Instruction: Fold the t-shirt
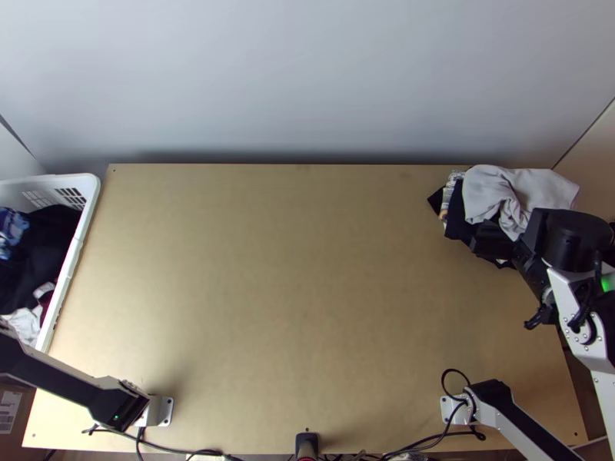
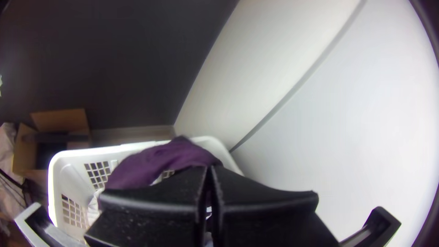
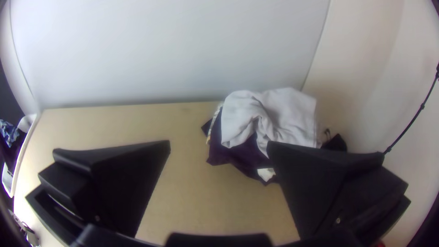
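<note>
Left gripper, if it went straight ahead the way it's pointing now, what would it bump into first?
Most likely the white plastic basket, just beyond the left gripper in its wrist view. How far off it lies is unclear.

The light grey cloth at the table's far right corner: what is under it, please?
From under the light grey cloth stick out dark cloth, a patterned edge and a small white piece. The rest is covered; how many pieces, I cannot tell.
</note>
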### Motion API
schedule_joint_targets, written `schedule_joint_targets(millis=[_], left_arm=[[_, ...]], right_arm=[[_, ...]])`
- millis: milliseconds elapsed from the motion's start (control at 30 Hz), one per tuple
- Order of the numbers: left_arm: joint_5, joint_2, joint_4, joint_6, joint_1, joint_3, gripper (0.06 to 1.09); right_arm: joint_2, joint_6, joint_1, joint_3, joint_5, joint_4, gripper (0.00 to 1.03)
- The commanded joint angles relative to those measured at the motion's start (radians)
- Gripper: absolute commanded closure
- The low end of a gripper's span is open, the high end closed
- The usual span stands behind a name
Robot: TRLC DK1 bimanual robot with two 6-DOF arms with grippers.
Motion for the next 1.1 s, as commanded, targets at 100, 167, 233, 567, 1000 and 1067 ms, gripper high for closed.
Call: schedule_joint_targets(millis=[100,167,233,567,1000,1067], left_arm=[[0.069,-0.39,-0.024,-0.015,-0.135,-0.003,1.05],[0.076,-0.444,-0.019,-0.009,-0.181,-0.003,1.05],[0.079,-0.488,-0.005,-0.004,-0.226,-0.003,1.05],[0.087,-0.665,-0.007,0.126,-0.597,-0.015,1.05],[-0.027,-0.764,-0.063,0.014,-1.167,-0.127,1.05],[-0.04,-0.764,-0.082,-0.027,-1.243,-0.142,1.05]], right_arm=[[-0.047,0.026,0.001,0.007,-0.005,-0.025,0.04],[-0.063,0.031,0.001,0.006,-0.005,-0.034,0.04],[-0.08,0.037,0.001,0.004,-0.006,-0.045,0.04],[-0.15,0.054,-0.013,-0.02,-0.006,-0.079,0.04],[-0.196,0.071,-0.056,-0.054,-0.016,-0.091,0.04],[-0.201,0.072,-0.057,-0.051,-0.017,-0.1,0.04]])
